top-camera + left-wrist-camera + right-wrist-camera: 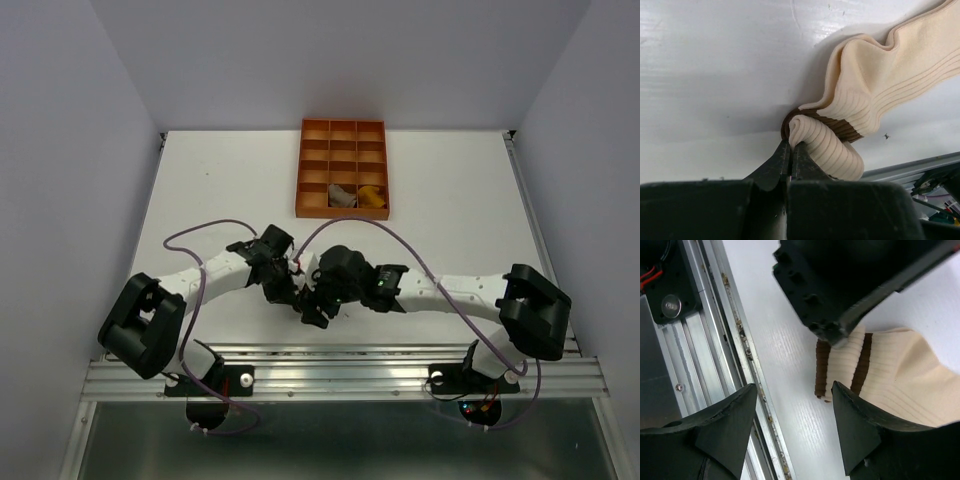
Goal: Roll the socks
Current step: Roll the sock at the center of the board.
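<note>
The cream sock (880,75) with brown bands lies on the white table near the front edge. Its cuff end is curled into a small roll (827,150). My left gripper (791,150) is shut on that rolled cuff. My right gripper (795,395) is open wide just beside the cuff (840,365), its right finger (860,430) next to the brown bands, holding nothing. In the top view both grippers, left (300,300) and right (322,310), meet at the table's front middle and hide the sock. The mustard-yellow sock (371,197) and the taupe sock (342,196) sit in the tray's front row.
The orange gridded tray (343,125) stands at the back middle of the table. The aluminium rail (700,340) of the table's front edge runs close beside my right gripper. The left gripper's black body (850,280) hangs just above the sock's cuff.
</note>
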